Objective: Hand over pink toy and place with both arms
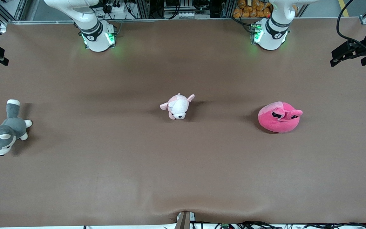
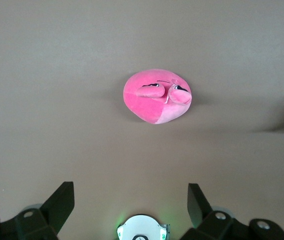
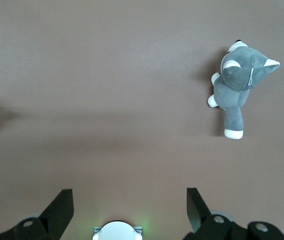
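The pink toy (image 1: pixel 279 116) is a round hot-pink plush with black half-lidded eyes, lying on the brown table toward the left arm's end. It also shows in the left wrist view (image 2: pixel 156 96). My left gripper (image 2: pixel 131 200) is open and empty, high above the table over its own base (image 1: pixel 270 35), well apart from the toy. My right gripper (image 3: pixel 130 202) is open and empty, high over its own base (image 1: pixel 97 36). Both hands show in the front view.
A pale pink-and-white puppy plush (image 1: pixel 177 106) lies at the table's middle. A grey-and-white husky plush (image 1: pixel 5 128) lies at the right arm's end and shows in the right wrist view (image 3: pixel 239 82). My black grippers hang over the table's ends.
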You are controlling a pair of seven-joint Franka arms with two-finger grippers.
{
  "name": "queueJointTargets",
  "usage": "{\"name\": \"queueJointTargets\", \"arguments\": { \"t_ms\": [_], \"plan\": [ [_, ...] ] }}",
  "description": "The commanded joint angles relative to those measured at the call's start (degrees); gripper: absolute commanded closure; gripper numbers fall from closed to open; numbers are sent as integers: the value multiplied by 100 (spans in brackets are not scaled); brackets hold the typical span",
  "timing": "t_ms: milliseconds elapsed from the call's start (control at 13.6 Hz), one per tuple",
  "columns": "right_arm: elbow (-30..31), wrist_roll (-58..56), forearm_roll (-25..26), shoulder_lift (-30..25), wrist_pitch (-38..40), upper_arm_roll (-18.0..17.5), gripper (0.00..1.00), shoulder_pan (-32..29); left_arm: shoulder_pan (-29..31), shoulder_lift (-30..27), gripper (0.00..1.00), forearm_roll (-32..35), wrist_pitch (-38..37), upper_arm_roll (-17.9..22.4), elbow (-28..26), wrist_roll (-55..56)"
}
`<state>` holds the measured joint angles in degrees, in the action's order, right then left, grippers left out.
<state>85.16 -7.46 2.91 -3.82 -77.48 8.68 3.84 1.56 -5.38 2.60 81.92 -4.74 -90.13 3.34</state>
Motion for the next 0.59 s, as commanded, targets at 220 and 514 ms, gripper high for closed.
{"name": "queueJointTargets", "arguments": {
  "t_ms": [220,514],
  "plan": [
    [-53,-28,-124,48,92,-15,0,-128,125,89,0,13,-44,26,215,-44],
    [-53,-28,-124,48,84,-24,0,-111,126,107,0,13,-44,26,224,9]
  ]
}}
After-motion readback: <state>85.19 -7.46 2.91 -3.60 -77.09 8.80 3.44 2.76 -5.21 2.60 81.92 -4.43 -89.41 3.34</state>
